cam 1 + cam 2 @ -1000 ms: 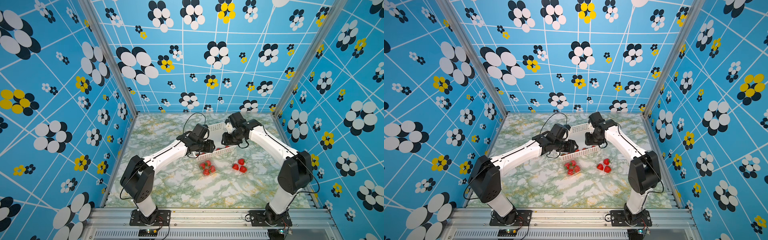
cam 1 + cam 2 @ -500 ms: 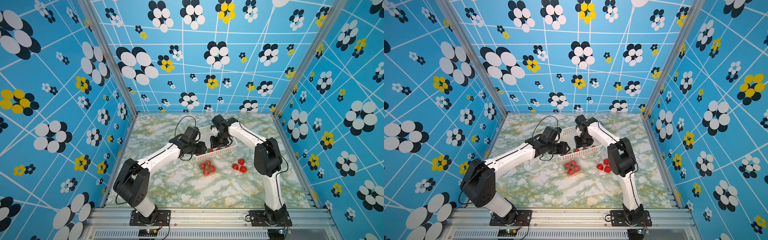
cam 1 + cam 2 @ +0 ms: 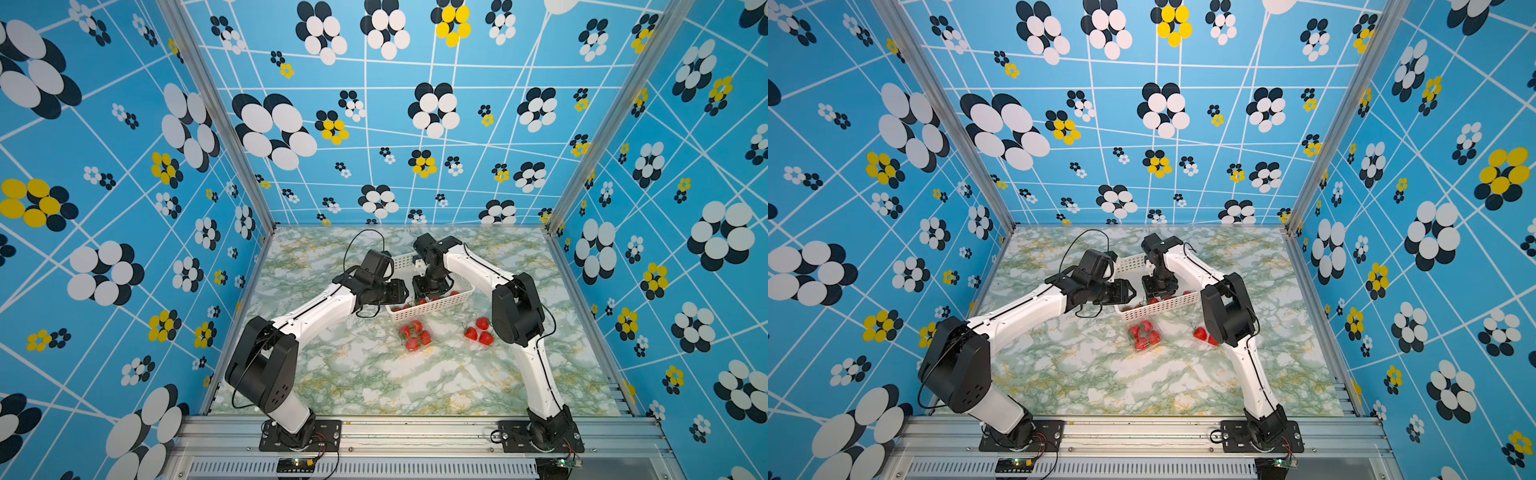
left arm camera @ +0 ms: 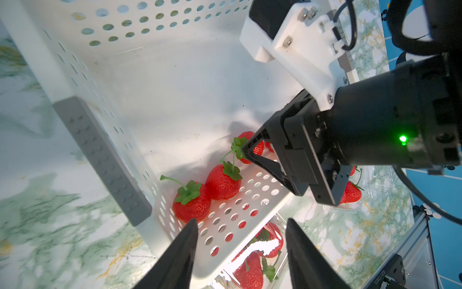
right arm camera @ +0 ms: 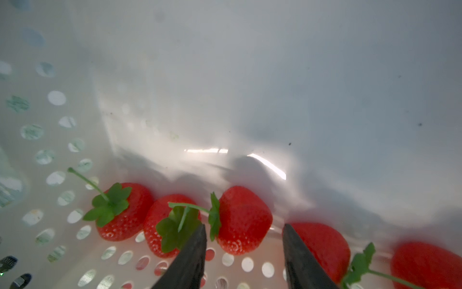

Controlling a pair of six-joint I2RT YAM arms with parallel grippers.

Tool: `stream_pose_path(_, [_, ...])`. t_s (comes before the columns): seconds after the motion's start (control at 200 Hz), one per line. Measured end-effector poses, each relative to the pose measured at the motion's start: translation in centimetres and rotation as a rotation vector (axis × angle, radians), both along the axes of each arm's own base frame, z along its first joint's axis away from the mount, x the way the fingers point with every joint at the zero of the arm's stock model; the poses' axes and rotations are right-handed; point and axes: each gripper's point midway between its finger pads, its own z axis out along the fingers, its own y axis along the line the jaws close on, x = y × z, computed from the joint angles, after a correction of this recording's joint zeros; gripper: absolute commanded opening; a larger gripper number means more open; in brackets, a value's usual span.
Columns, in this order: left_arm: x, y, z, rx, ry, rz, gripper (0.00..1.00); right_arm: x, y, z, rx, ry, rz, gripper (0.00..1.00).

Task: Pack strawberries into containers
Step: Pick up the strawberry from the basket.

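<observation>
Right tool (image 5: 244, 226) has dropped into the basket (image 4: 175, 87), jaws parted over a strawberry (image 5: 246, 215), seemingly ready to pick; left tool (image 4: 240, 221) hovers spread and empty alongside.

From my screen the basket (image 4: 140, 27) reads as smooth white plastic with a soft sheen, its floor faintly speckled. The strawberries (image 5: 243, 220) in it are glossy and finely pitted, with matt green caps. At six o'clock from the basket, the container (image 3: 417, 335) looks like thin clear glossy plastic, I think. The table (image 3: 374, 374) is smooth and marble-printed; the front rail (image 3: 415, 428) is brushed metal.
</observation>
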Motion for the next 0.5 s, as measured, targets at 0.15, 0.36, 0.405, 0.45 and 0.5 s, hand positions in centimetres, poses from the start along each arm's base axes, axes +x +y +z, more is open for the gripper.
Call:
stream_pose_path(0.15, [0.2, -0.1, 0.1, -0.007, -0.006, 0.0, 0.57, -0.3, 0.0, -1.4, -0.016, 0.025, 0.003, 0.52])
stream_pose_path(0.36, [0.1, -0.1, 0.2, -0.011, -0.006, -0.003, 0.58, -0.1, 0.4, -1.6, -0.016, 0.025, 0.009, 0.51])
stream_pose_path(0.405, [0.1, -0.1, 0.2, -0.011, -0.006, -0.003, 0.58, 0.1, 0.5, -1.4, -0.012, 0.018, 0.008, 0.51])
stream_pose_path(0.45, [0.1, -0.1, 0.2, -0.011, -0.006, -0.003, 0.58, 0.2, 0.6, -1.3, -0.01, 0.014, 0.009, 0.5])
stream_pose_path(0.5, [0.1, -0.1, 0.2, -0.012, -0.007, -0.004, 0.57, 0.2, 0.6, -1.3, -0.011, 0.014, 0.009, 0.49])
